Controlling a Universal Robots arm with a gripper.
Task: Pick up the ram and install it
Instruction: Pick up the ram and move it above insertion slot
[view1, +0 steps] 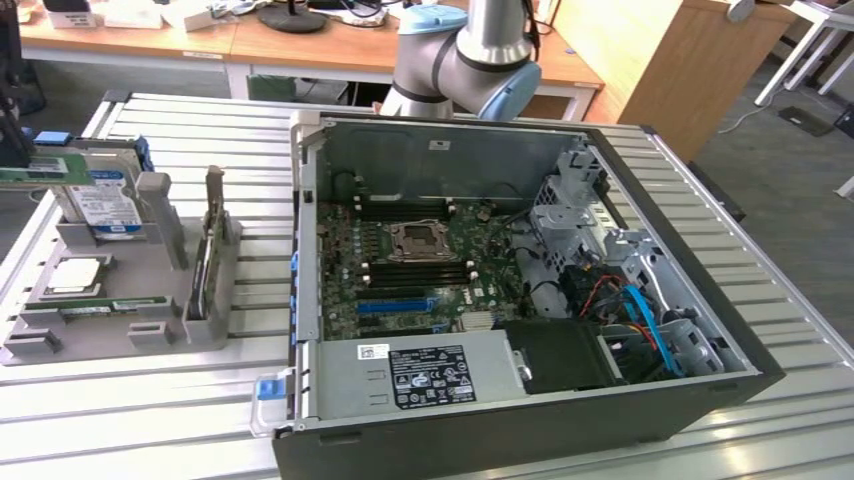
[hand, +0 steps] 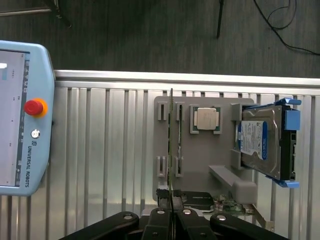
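The ram (view1: 114, 305) is a thin green stick lying in the slots of a grey fixture (view1: 154, 335), at the near end on the exterior view's left. From the wrist view I look down on the ram (hand: 179, 135) seen edge-on, far below me. My gripper (hand: 171, 215) is shut, its black fingers (hand: 157, 216) closed on another ram stick high above the fixture (hand: 220, 150). A thin dark line runs out from between them across the fixture. That line is the held stick, seen edge-on.
An open computer case (view1: 694, 400) fills the table's middle, its motherboard holding a processor socket (view1: 416, 240) flanked by dark memory slots (view1: 414, 268). The fixture also carries a hard drive (view1: 107, 205), a silver processor (view1: 74, 275) and an upright card (view1: 210, 240). A teach pendant (hand: 22, 115) lies beside the fixture.
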